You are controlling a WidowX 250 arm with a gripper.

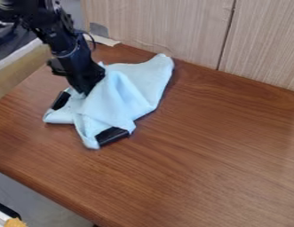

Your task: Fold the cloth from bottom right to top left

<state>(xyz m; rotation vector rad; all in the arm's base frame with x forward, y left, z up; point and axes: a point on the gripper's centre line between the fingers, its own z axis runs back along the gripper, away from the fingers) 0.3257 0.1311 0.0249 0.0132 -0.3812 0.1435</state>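
Draping in soft creases, pale-blue cloth partly covers the gripper, its 2 blocky fingers spread.

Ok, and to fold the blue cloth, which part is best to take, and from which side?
I would pinch the cloth's lower-right edge, coming from above on the right. The fold should start there, and bare table beside it gives room. The raised crease looks easier, but pinching it would probably only bunch the cloth.
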